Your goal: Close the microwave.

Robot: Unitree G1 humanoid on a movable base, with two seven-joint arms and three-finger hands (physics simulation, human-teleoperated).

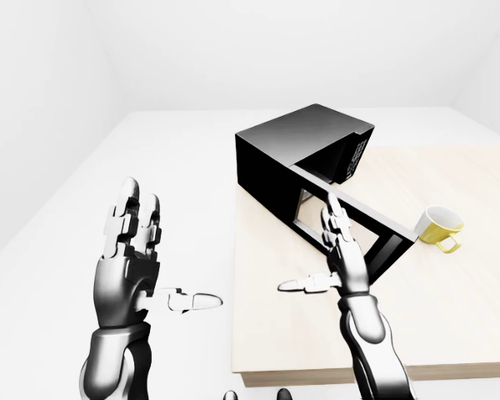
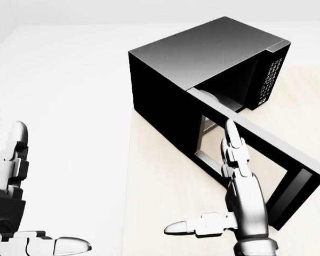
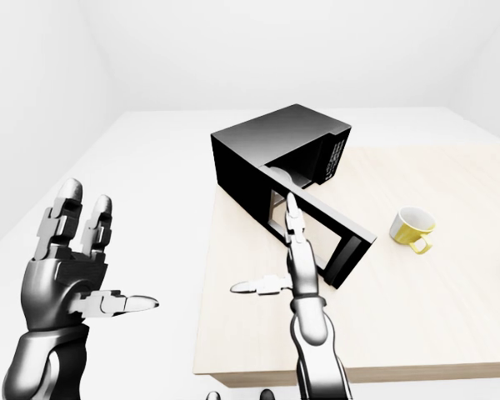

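Black microwave [image 2: 202,69] door [image 2: 256,160] ajar, keypad [image 2: 266,77] (markings unreadable), right hand [image 2: 229,181] open, fingers straight, left hand [image 1: 137,258] too

Both hands [image 1: 133,258] [image 1: 340,254] raised, fingers straight

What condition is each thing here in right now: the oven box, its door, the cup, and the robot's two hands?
Black box-shaped microwave: upright on the pale wooden table, cavity exposed.
Black windowed microwave door: swung wide open.
Yellow ceramic mug: standing upright, opening showing, apart from the microwave.
Right hand: open, fingers straight, up against the door.
Left hand: open, fingers spread, holding nothing, off the table's left.
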